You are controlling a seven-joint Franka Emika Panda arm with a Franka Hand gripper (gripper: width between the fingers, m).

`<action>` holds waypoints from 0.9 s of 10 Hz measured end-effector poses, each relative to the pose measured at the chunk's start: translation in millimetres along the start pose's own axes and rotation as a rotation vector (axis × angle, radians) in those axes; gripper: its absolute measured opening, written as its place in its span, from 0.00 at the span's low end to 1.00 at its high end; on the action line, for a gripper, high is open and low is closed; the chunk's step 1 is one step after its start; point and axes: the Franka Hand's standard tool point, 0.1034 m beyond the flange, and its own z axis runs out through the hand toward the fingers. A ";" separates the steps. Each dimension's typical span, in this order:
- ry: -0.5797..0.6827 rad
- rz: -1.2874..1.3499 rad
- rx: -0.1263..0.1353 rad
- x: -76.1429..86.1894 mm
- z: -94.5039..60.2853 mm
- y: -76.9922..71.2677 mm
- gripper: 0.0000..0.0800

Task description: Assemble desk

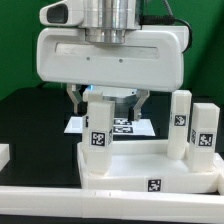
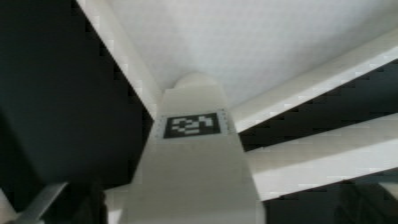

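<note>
The white desk top [image 1: 150, 165], a rimmed tray, lies low in the exterior view. One leg block [image 1: 100, 128] stands upright at its left corner with a tag on its face. Two more tagged legs [image 1: 180, 120] [image 1: 203, 130] stand at the right side. My gripper [image 1: 108, 100] hangs over the left leg with its fingers [image 1: 75, 98] spread wide on either side of the leg's top, not touching it. In the wrist view the leg [image 2: 192, 160] fills the middle between the open fingers [image 2: 45, 205] of the gripper [image 2: 205, 212], with the desk top's rim [image 2: 302, 90] beyond.
The marker board [image 1: 128, 126] lies on the black table behind the desk top. A long white bar [image 1: 100, 205] runs across the front, and a white block [image 1: 5, 155] sits at the exterior view's left edge. A green wall stands behind.
</note>
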 end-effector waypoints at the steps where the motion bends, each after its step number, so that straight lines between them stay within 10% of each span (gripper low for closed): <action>1: 0.000 0.001 0.000 0.0 0.0 0.0 0.66; 4: 0.001 0.004 -0.001 0.5 -0.2 1.5 0.36; 9: -0.001 0.193 0.015 0.7 0.1 4.3 0.36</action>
